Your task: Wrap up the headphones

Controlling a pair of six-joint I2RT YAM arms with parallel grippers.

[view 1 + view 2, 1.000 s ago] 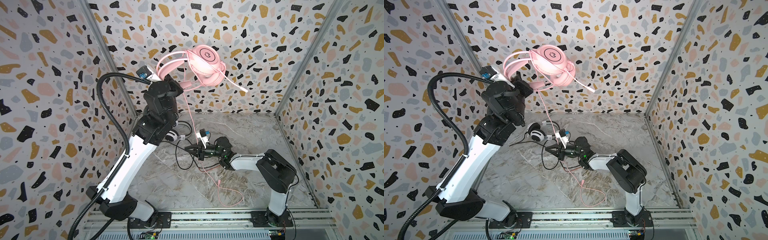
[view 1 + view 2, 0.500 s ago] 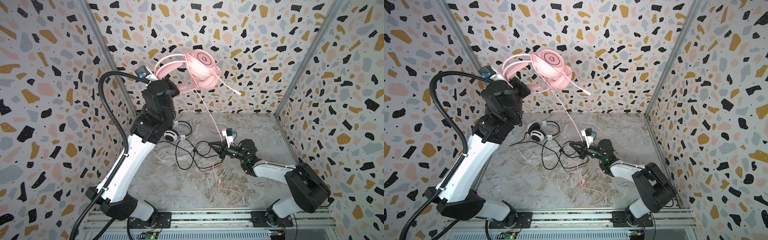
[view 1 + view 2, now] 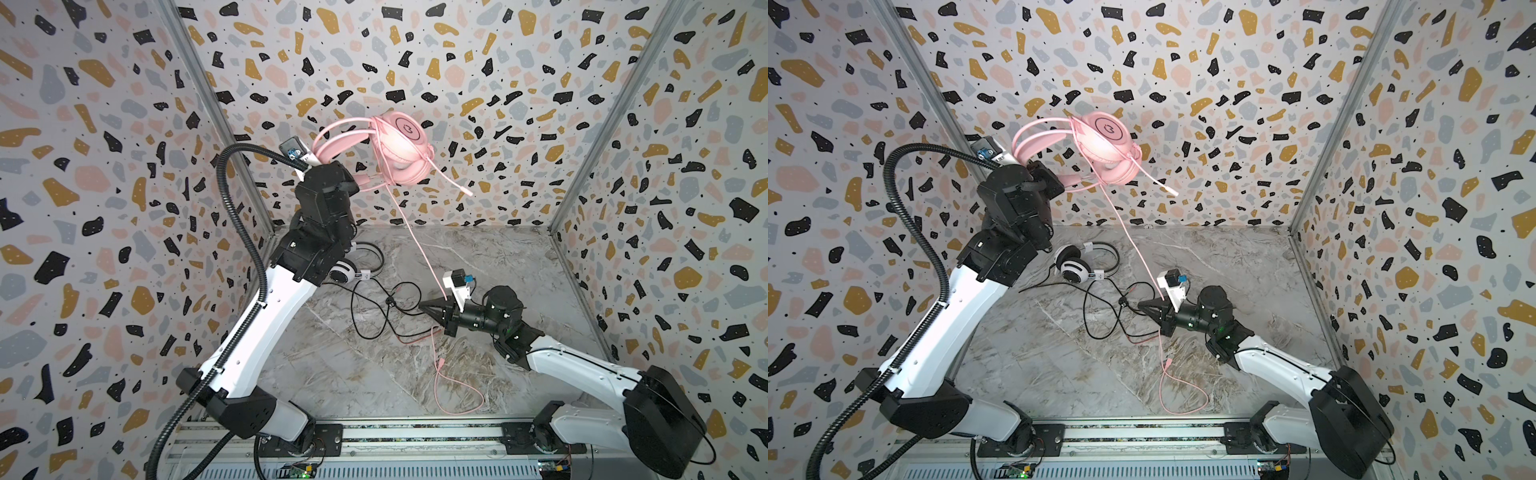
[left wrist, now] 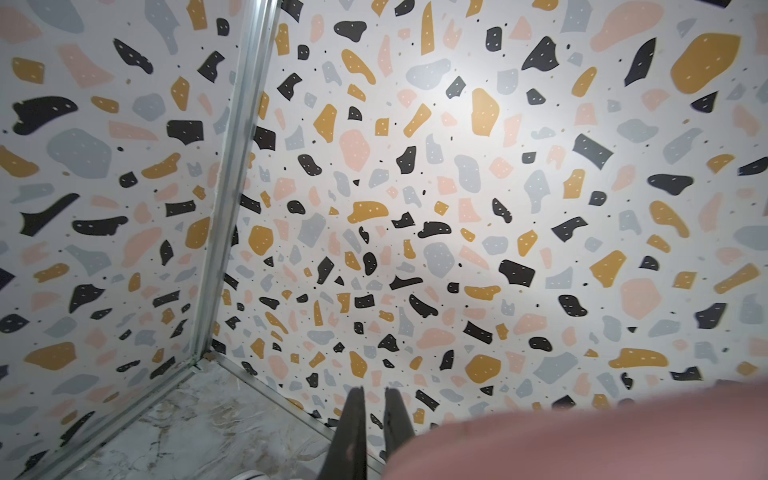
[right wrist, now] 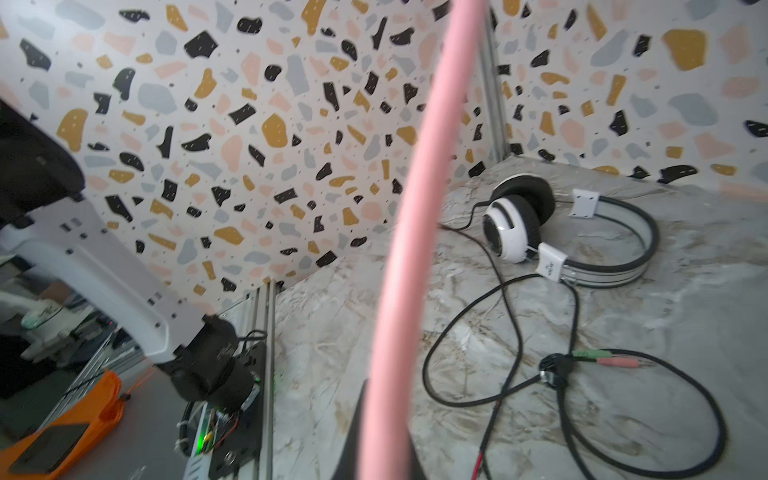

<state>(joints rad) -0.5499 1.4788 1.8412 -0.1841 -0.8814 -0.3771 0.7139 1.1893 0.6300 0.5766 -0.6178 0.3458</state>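
Your right gripper [image 3: 430, 308], low, pinches the thin pink cable [image 5: 409, 249], tail slack on the marble-look floor [image 3: 353, 374]. Behind lies the white black-striped headset [image 3: 1075, 268], untouched. Farther, your left gripper [image 4: 374, 395] clamps the pink over-ear headset [image 3: 401, 153] aloft. Wrapping looks just begun: next, loop cable round the band. Earcup mark [image 3: 409, 126] resembles a 3.

White arms [image 3: 264, 328], black joints [image 3: 245, 409]

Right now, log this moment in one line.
left gripper: shut on pink headset, held aloft | right gripper: shut on pink cable, low | white headset: on table, black cable unwrapped
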